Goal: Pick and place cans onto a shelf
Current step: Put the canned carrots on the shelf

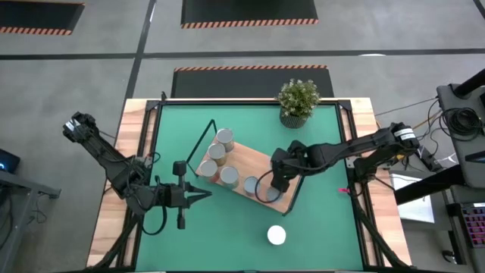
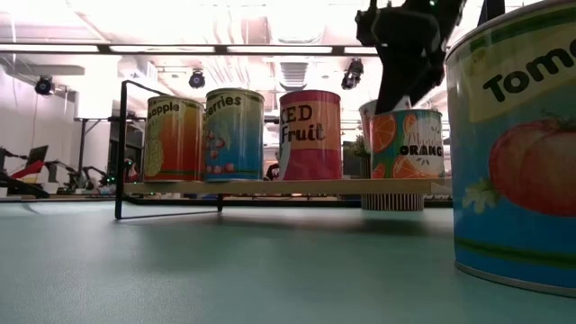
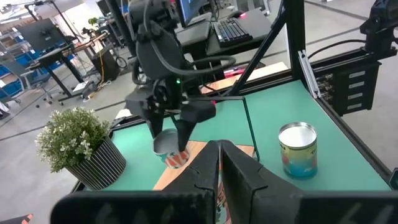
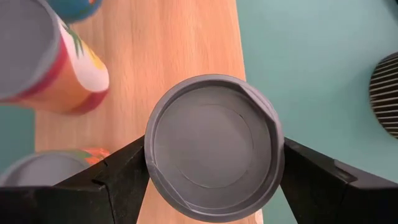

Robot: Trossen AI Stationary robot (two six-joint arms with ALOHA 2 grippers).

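Note:
The shelf (image 1: 261, 168) is a light-wood board lying slantwise on the green mat, with a black wire loop (image 1: 203, 144) at its far-left end. Several cans stand upright on it (image 1: 224, 137) (image 1: 229, 177) (image 1: 251, 186). My right gripper (image 1: 270, 188) is shut on one more can (image 4: 214, 146), behind an orange-labelled one (image 2: 407, 144) at the board's near-right end. A loose can (image 1: 276, 235) stands on the mat near the front edge. My left gripper (image 1: 204, 195) hovers shut and touching nothing, left of the board. My right gripper pinches the can between its two fingers (image 4: 124, 177), one on each side of the wall just below the rim (image 4: 149, 168). The fingers come from above, slanting down. I cannot tell whether the can's base rests on the board's top.
A potted green plant (image 1: 298, 101) stands at the mat's far edge, behind the board. The loose can looms large at the right of the low view (image 2: 513, 144). Bare mat lies around it and right of the board.

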